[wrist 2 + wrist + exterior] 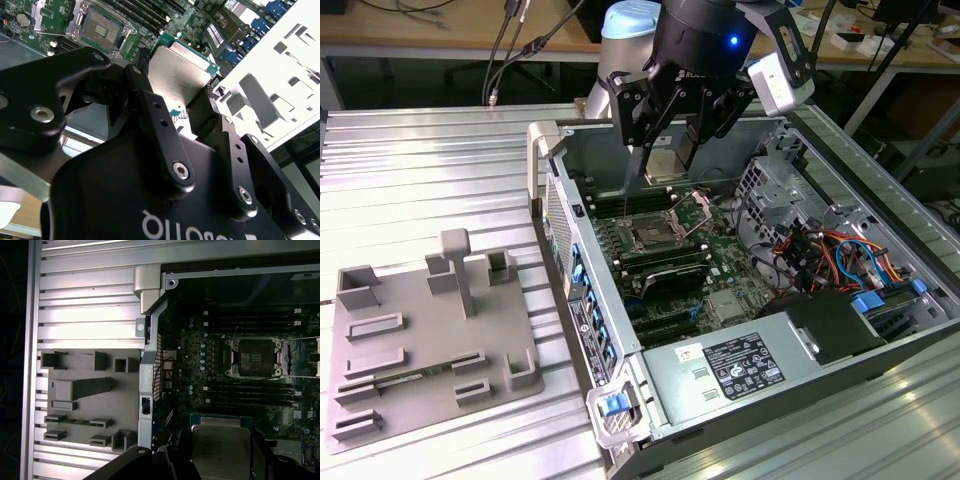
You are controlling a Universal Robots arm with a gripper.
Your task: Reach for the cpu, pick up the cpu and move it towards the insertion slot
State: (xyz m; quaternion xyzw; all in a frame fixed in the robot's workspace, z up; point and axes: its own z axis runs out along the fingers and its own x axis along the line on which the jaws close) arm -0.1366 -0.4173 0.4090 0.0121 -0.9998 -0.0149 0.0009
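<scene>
While the gripper [665, 150] hangs over the open computer case [582, 300], its fingers [150, 107] are clamped on the cpu [181, 74], gripping two opposite edges. Chip is clear of the board, metal top facing the second wrist camera; in the first wrist view it sits between the fingers, rim showing.

Slot [651, 237] lies on the motherboard [720, 265] below the gripper, a little toward the exterior view's left. Frame looks open, dark centre exposed; also plain in the first wrist view [254, 357].

Grey tray [425, 330] on the table, well apart.

Judgement: carry stage, well along. Done well means keeping the chip level, edges square to the frame, and clear of the memory slots [660, 265] and case wall. Thin chip, edge grip: a knock could tilt it.
</scene>
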